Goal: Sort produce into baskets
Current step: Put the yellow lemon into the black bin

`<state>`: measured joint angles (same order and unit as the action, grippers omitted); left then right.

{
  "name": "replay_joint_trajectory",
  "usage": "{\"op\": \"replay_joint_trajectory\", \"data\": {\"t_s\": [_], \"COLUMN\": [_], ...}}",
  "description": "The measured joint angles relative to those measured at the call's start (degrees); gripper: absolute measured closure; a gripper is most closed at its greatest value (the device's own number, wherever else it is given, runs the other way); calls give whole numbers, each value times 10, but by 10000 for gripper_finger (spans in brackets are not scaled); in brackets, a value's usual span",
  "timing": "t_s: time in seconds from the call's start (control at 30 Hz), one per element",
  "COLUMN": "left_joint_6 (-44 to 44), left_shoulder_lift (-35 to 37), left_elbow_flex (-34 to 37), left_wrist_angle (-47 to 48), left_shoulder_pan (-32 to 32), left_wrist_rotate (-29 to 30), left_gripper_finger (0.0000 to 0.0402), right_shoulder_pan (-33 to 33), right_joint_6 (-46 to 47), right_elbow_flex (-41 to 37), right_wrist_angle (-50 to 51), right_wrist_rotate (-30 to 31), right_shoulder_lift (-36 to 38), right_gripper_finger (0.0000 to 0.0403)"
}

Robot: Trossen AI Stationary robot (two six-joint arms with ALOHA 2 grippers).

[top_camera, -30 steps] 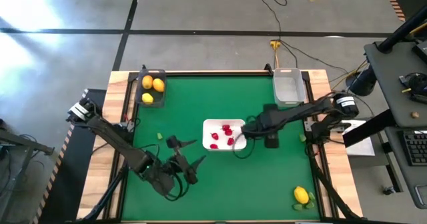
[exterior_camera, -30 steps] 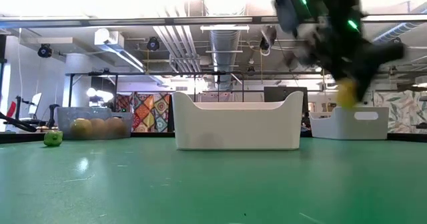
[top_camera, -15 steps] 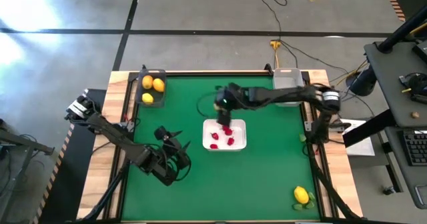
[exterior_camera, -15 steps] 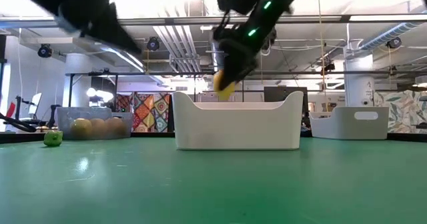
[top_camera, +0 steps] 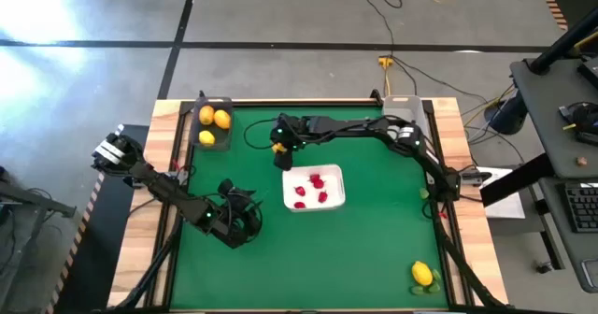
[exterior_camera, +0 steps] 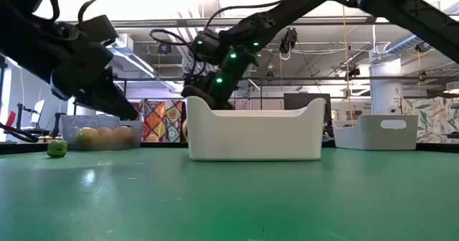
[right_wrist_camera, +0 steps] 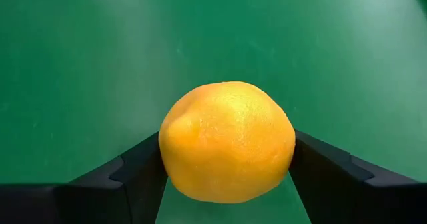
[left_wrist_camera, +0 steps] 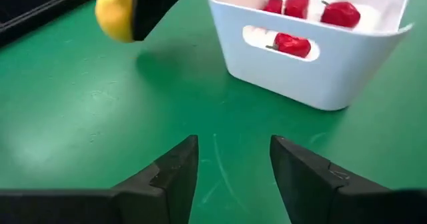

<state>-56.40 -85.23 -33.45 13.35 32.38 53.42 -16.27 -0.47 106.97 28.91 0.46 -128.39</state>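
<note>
My right gripper (top_camera: 280, 148) is shut on a yellow lemon (right_wrist_camera: 227, 141), above the green table just beyond the far left corner of the white tray (top_camera: 334, 200). The tray holds several red peppers (left_wrist_camera: 292, 44). My left gripper (left_wrist_camera: 233, 164) stands open and low over the table near the tray's left side, with nothing between its fingers. The dark bin (top_camera: 198, 118) at the far left corner holds three yellow and orange fruits. Another lemon (top_camera: 422, 275) lies at the near right corner. A small green piece (exterior_camera: 57, 148) rests on the table in front of the dark bin. My right gripper pinches the lemon by two opposite sides (right_wrist_camera: 170, 151) between its two fingers. The fingers slant down, reaching in from the table's right side. The lemon is lifted clear of the table.
A clear pale bin (top_camera: 404, 122) stands at the far right, partly under my right arm. The right arm stretches across the far half of the table. Cables run over the floor beyond the far edge.
My right gripper has carried the lemon from the right of the tray, over the tray, toward the table's left and far edges, tipping more downward. My left gripper has sunk toward the table and rolled, and its fingers have drawn closer together.
</note>
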Motion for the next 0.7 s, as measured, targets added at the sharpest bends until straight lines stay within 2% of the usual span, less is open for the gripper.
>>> {"op": "replay_joint_trajectory", "data": {"t_s": [0.17,0.33,0.57,0.7], "left_joint_6": [0,4,10,71], "left_shoulder_lift": [0,0,1,8], "left_elbow_flex": [18,13,2,-1], "left_wrist_angle": [1,-2,28,39], "left_shoulder_pan": [-7,-9,-62,-130], "left_wrist_rotate": [44,46,46,17], "left_gripper_finger": [239,229,196,182], "right_shoulder_pan": [-1,0,3,19], "right_joint_6": [3,-23,-51,-58], "right_elbow_flex": [72,87,87,73], "right_wrist_angle": [48,61,112,156], "right_wrist_rotate": [-18,-25,-33,-33], "right_shoulder_lift": [-49,-59,-14,36], "right_gripper_finger": [112,80,46,44]}}
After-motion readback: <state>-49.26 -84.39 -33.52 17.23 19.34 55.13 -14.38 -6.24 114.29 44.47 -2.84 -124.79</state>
